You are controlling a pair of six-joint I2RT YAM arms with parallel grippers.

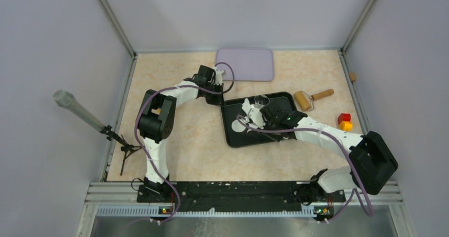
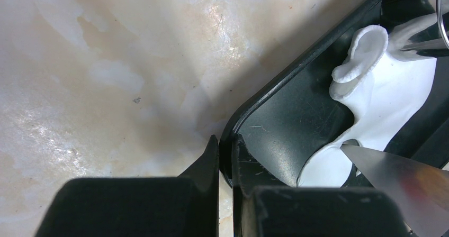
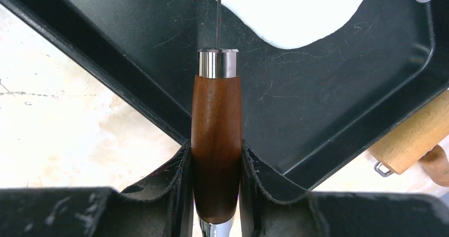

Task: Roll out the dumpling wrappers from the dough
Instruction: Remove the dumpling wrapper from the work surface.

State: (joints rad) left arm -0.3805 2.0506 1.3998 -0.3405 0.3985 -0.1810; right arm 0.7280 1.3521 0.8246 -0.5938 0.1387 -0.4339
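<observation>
left fingers (image 2: 201,168) closed on tray (image 2: 286,126) rim, its 11 o'clock corner. right fingers (image 3: 177,173) grip knife (image 3: 216,136) handle, blade pointing 10 o'clock to dough (image 3: 286,9), which lies in tray.

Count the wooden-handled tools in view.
2: a knife clamped in the right gripper over the black tray, and a rolling pin lying on the table beside the tray's right edge. Others may be hidden.

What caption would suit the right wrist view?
Right claw grips a wooden-handled knife, its blade aimed at the white dough in the black tray.
</observation>
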